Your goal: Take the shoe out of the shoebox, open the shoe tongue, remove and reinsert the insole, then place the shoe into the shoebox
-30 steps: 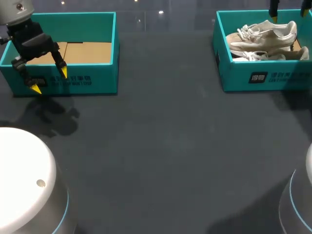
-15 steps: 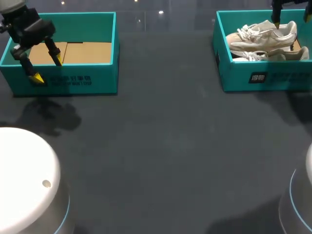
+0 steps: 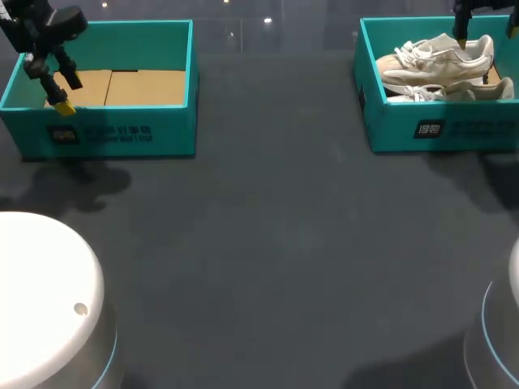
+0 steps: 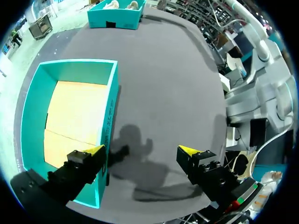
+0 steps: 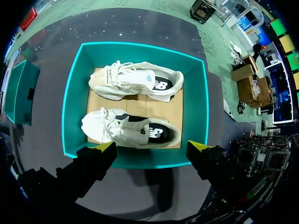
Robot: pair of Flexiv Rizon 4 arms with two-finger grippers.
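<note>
A: Table (image 3: 276, 243) layout?
B: Two teal boxes. R shoebox (image 3: 397, 121) has both shoes (image 5: 135, 81) inside, side by side. L box (image 3: 122, 134): cardboard floor only.
A: Grippers?
B: L gripper (image 4: 142, 150) spread wide, over L box's edge. R gripper (image 5: 153, 146) spread too, above the R shoebox.

The dark grey worktop (image 3: 292, 235) carries two open teal boxes, well apart along its far side. The left box (image 3: 122, 134) sits flat near the far left corner, the shoebox (image 3: 442, 130) near the far right. Dark shadows fall just in front of each.
</note>
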